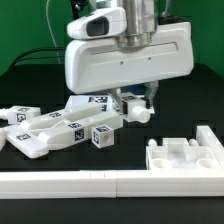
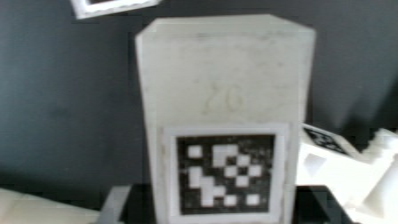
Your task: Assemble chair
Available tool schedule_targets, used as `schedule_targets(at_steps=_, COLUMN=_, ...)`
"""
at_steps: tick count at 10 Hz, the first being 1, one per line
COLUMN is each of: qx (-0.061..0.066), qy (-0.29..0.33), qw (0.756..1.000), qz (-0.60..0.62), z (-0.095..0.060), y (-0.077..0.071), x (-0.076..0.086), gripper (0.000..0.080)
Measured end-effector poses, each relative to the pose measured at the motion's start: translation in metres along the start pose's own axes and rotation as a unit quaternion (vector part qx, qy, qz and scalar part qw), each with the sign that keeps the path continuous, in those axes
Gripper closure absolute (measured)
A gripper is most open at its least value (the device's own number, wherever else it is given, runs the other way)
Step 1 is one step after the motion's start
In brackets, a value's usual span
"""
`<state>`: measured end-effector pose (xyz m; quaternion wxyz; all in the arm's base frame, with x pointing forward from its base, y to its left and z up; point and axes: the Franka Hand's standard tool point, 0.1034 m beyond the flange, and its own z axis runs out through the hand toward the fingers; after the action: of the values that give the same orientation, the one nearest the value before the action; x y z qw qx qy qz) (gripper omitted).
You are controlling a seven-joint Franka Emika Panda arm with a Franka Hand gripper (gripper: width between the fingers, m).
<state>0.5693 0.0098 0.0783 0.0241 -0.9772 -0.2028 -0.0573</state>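
Observation:
In the wrist view a long flat white chair part with a black-and-white tag near its held end stands between my dark fingers. My gripper is shut on it. In the exterior view the gripper hangs low over the black table, just right of the loose parts, and the held part shows end-on below the big white hand. Several tagged white chair parts lie in a fan on the exterior view's left. The slotted seat block rests on the right.
A long plain white border rail runs along the front of the table. A small tagged block lies at the right end of the fan of parts. More white parts and a tag show past the held part.

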Motion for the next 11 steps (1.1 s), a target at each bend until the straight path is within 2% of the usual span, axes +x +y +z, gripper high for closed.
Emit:
schedule_targets(at_steps=1, qx=0.000, qy=0.000, qw=1.000, qz=-0.029, z=0.000, y=0.000, x=0.000, gripper=0.0515)
schedule_targets(at_steps=2, qx=-0.007, qy=0.010, qw=0.999, qz=-0.051, z=0.002, y=-0.006, x=0.001, gripper=0.0515)
schedule_targets(at_steps=3, qx=-0.007, qy=0.018, qw=0.997, qz=-0.069, z=0.011, y=-0.035, x=-0.006, gripper=0.0515)
schedule_targets(at_steps=4, qx=0.005, qy=0.014, qw=0.996, qz=-0.090, z=0.013, y=-0.065, x=-0.008, gripper=0.0515)
schedule_targets(at_steps=5, qx=0.011, qy=0.018, qw=0.996, qz=-0.091, z=0.006, y=-0.092, x=-0.002, gripper=0.0515)
schedule_targets(at_steps=6, qx=0.001, qy=0.033, qw=0.991, qz=-0.132, z=0.000, y=-0.112, x=0.001, gripper=0.0515)
schedule_targets(at_steps=7, qx=0.000, qy=0.030, qw=0.981, qz=-0.189, z=0.002, y=-0.113, x=-0.002, gripper=0.0515)
schedule_targets(at_steps=8, qx=-0.005, qy=0.028, qw=0.972, qz=-0.234, z=0.003, y=-0.106, x=-0.003, gripper=0.0515)
schedule_targets(at_steps=9, qx=-0.007, qy=0.026, qw=0.965, qz=-0.261, z=0.003, y=-0.106, x=-0.003, gripper=0.0515)
schedule_targets(at_steps=10, qx=-0.014, qy=0.023, qw=0.942, qz=-0.335, z=0.006, y=-0.110, x=-0.005, gripper=0.0515)
schedule_targets(at_steps=11, qx=-0.016, qy=0.018, qw=0.905, qz=-0.424, z=0.010, y=-0.123, x=-0.011, gripper=0.0515)
